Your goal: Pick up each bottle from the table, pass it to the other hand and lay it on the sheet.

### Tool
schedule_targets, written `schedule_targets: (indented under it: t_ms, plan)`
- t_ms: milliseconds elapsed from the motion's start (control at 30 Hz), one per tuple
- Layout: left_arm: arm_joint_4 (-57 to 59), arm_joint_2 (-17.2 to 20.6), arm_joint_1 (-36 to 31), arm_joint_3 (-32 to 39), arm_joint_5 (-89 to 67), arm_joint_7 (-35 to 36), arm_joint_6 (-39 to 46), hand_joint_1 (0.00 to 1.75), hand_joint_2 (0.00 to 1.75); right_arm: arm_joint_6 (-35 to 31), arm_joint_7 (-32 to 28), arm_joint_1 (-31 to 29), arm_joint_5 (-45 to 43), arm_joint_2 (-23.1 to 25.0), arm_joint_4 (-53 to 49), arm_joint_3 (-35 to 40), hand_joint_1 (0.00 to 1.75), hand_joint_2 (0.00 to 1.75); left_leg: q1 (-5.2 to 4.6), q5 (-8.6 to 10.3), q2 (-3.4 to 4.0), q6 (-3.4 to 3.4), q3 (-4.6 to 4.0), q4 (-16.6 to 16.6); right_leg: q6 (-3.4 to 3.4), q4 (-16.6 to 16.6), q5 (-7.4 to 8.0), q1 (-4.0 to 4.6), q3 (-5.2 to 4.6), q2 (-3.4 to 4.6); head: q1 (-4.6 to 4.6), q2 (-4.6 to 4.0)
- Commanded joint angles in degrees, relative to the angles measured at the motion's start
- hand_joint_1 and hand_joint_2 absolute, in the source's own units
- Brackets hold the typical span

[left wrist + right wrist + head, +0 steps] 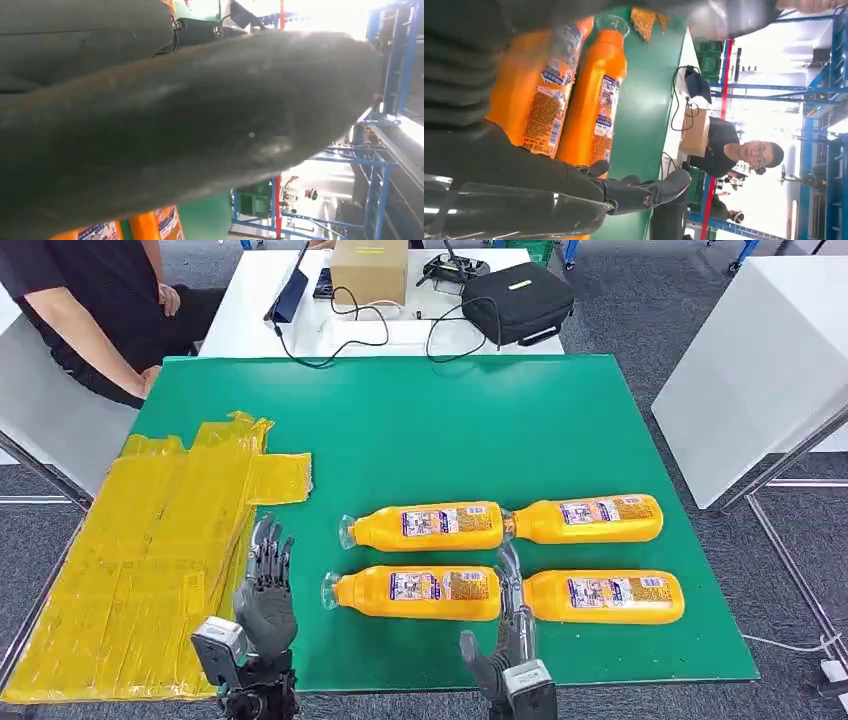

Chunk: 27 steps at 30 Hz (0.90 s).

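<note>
1. Head view: four orange bottles lying flat on the green table in two rows, caps toward the yellow sheet spread over the table's left edge. Right hand raised at the near edge, fingers apart and holding nothing, fingertips reaching up between the near-left bottle and the near-right bottle. Left hand hovering beside the sheet, fingers spread, empty. Likely step: first pick with the right hand. Best to choose one bottle, shift off the gap, and close around mid-body near the label rather than the tapering neck.

2. Left wrist view: mostly dark blurred left hand; orange bottle parts at the frame edge. Nothing seen in its grasp. Worth keeping it open and ready near mid-table for the handover.

3. Right wrist view: right hand open, dark fingers stretched beside two bottles, one bottle close by. Advisable to wrap fully, since a smooth round body could roll away.
</note>
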Motion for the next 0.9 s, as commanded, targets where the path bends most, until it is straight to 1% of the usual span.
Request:
schedule_targets:
  t_ms: [33, 67, 100, 133, 167, 200, 233, 267, 300, 333, 400, 467, 600, 633, 667, 767, 800, 833, 867, 900]
  plan:
    - [3.0, 1.6, -1.0, -1.6, 0.3, -0.7, 0.1, 0.00, 0.00, 1.3, -0.1, 0.0, -0.3, -1.8, 0.8, 0.6, 0.00, 1.75, -0.04, -0.10, -0.11, 0.10, 0.38, -0.1, -0.17, 0.0, -0.13, -0.02, 0.37, -0.02, 0.00, 0.00]
    - [3.1, 1.6, -0.9, -1.5, 0.3, -0.7, 0.3, 0.00, 0.00, 1.7, -0.1, 0.0, -0.2, -1.7, 0.9, 0.6, 0.00, 1.75, -0.02, -0.06, -0.07, 0.07, 0.26, -0.1, -0.12, -0.1, -0.08, 0.00, 0.25, -0.01, 0.00, 0.00]
    - [2.9, 1.6, -0.8, -1.4, 0.4, -0.7, 0.5, 0.00, 0.00, 2.7, -0.1, 0.0, -0.5, -1.6, 1.0, 0.5, 0.00, 1.75, -0.04, -0.13, -0.09, 0.10, 0.41, -0.1, -0.18, 0.0, -0.16, -0.01, 0.40, 0.00, 0.00, 0.00]
    - [2.7, 1.6, -0.7, -1.3, 0.4, -0.7, 0.6, 0.00, 0.00, 3.6, -0.1, -0.1, -0.5, -1.4, 1.1, 0.3, 0.00, 1.75, -0.03, -0.06, -0.07, 0.07, 0.24, -0.1, -0.11, -0.1, -0.08, -0.01, 0.24, -0.01, 0.00, 0.00]
    - [2.5, 1.6, -0.6, -1.2, 0.4, -0.7, 0.5, 0.00, 0.00, 3.7, -0.1, -0.3, -0.1, -1.1, 1.6, 0.2, 0.00, 1.75, -0.03, -0.11, -0.07, 0.09, 0.36, -0.1, -0.15, 0.0, -0.13, 0.00, 0.34, 0.01, 0.00, 0.00]
    - [2.4, 1.7, -0.6, -1.1, 0.4, -0.7, 0.6, 0.00, 0.00, 3.8, -0.1, -0.5, 0.1, -1.0, 1.9, 0.2, 0.00, 1.75, -0.03, -0.06, -0.03, 0.07, 0.25, -0.1, -0.11, -0.1, -0.07, -0.02, 0.23, 0.03, 0.00, 0.00]
    - [2.2, 1.7, -0.4, -1.0, 0.4, -0.7, 0.6, 0.00, 0.00, 3.9, -0.1, -0.7, 0.2, -0.8, 2.2, 0.2, 0.00, 1.75, -0.04, -0.13, -0.03, 0.10, 0.41, -0.1, -0.17, 0.0, -0.14, -0.01, 0.38, 0.06, 0.00, 0.00]
    - [2.1, 1.6, -0.3, -0.9, 0.4, -0.7, 0.7, 0.00, 0.00, 4.0, -0.1, -0.8, 0.3, -0.8, 2.4, 0.2, 0.00, 1.75, -0.02, -0.08, 0.03, 0.07, 0.27, -0.1, -0.13, -0.1, -0.07, 0.00, 0.24, 0.09, 0.00, 0.00]
    - [2.1, 1.7, 0.0, -0.6, 0.4, -0.7, 0.7, 0.00, 0.00, 4.1, -0.1, -1.0, 0.2, -0.6, 2.7, 0.1, 0.00, 1.75, -0.03, -0.13, 0.01, 0.10, 0.41, -0.1, -0.18, 0.0, -0.13, -0.01, 0.37, 0.09, 0.00, 0.00]
    - [2.1, 1.7, 0.2, -0.5, 0.3, -0.7, 0.8, 0.00, 0.00, 4.0, -0.1, -1.3, 0.4, -0.6, 2.9, 0.0, 0.00, 1.75, -0.02, -0.07, -0.02, 0.07, 0.27, -0.1, -0.12, -0.1, -0.07, 0.00, 0.26, 0.04, 0.00, 0.00]
    - [1.6, 1.7, 0.4, -0.3, 0.3, -0.7, 0.8, 0.00, 0.00, 3.5, -0.1, -1.4, 0.8, -0.5, 2.4, 0.1, 0.00, 1.75, -0.04, -0.18, 0.02, 0.12, 0.52, -0.1, -0.21, 0.0, -0.16, -0.01, 0.47, 0.13, 0.00, 0.00]
    - [1.6, 1.7, 0.4, -0.3, 0.3, -0.7, 0.8, 0.00, 0.00, 3.5, -0.1, -1.4, 0.8, -0.5, 2.4, 0.1, 0.00, 1.75, -0.02, -0.07, 0.03, 0.07, 0.25, -0.1, -0.13, 0.0, -0.05, 0.00, 0.23, 0.09, 0.00, 0.00]
    - [1.6, 1.6, 0.4, -0.2, 0.3, -0.7, 0.9, 0.00, 0.00, 3.3, -0.1, -1.5, 1.0, -0.4, 2.6, 0.3, 0.00, 1.75, -0.05, -0.22, -0.03, 0.14, 0.57, 0.0, -0.25, 0.0, -0.21, -0.01, 0.53, 0.10, 0.00, 0.00]
    - [1.4, 1.6, 0.5, 0.0, 0.4, -0.7, 0.9, 0.00, 0.00, 2.3, -0.1, -1.7, 2.1, -0.3, 3.2, 0.4, 0.00, 1.75, -0.03, -0.12, 0.01, 0.10, 0.36, -0.1, -0.16, 0.0, -0.11, -0.01, 0.33, 0.10, 0.00, 0.00]
    - [1.4, 1.6, 0.5, 0.0, 0.4, -0.7, 0.9, 0.00, 0.00, 1.7, -0.1, -1.8, 2.7, -0.3, 3.6, 0.6, 0.00, 0.00, -0.02, -0.10, 0.00, 0.09, 0.33, -0.1, -0.16, 0.0, -0.09, 0.00, 0.31, 0.08, 0.00, 0.00]
    - [0.5, 1.8, 1.3, 1.7, 0.8, -0.7, 1.0, 0.00, 0.00, 0.9, -0.1, -2.9, 2.8, 0.2, 5.7, 2.1, 0.00, 0.00, -0.02, -0.14, 0.00, 0.09, 0.42, -0.1, -0.19, 0.0, -0.13, 0.00, 0.39, 0.10, 0.00, 0.00]
    - [-0.5, 2.0, 2.0, 3.1, 1.4, -0.7, 0.4, 0.00, 0.00, 0.3, -0.1, -3.9, 2.9, 0.3, 6.6, 3.6, 0.00, 0.00, 0.00, -0.10, 0.10, 0.07, 0.32, -0.1, -0.16, -0.1, -0.06, 0.02, 0.28, 0.18, -0.02, 0.00]
    - [-0.5, 2.0, 2.0, 3.1, 1.4, -0.7, 0.4, 0.00, 0.00, 0.3, -0.1, -3.9, 2.9, 0.3, 6.6, 3.6, 0.00, 0.00, -0.01, -0.14, 0.20, 0.07, 0.39, -0.1, -0.18, 0.0, -0.07, 0.01, 0.30, 0.28, 0.00, 0.00]
    - [-1.0, 2.3, 2.4, 3.8, 1.5, -0.7, 0.0, 0.00, 0.00, 0.0, -0.1, -4.5, 3.0, 0.6, 7.4, 4.2, 0.00, 0.00, 0.01, -0.11, 0.16, 0.05, 0.30, -0.1, -0.14, -0.1, -0.04, 0.02, 0.26, 0.23, 0.00, 0.00]
    - [-1.4, 2.3, 2.5, 4.8, 1.4, -0.7, -0.1, 0.00, 0.00, 0.5, -0.1, -5.1, 2.7, 0.7, 7.8, 5.1, 0.00, 0.00, -0.02, -0.25, 0.17, 0.11, 0.63, -0.1, -0.27, 0.0, -0.18, 0.01, 0.54, 0.30, 0.00, 0.00]
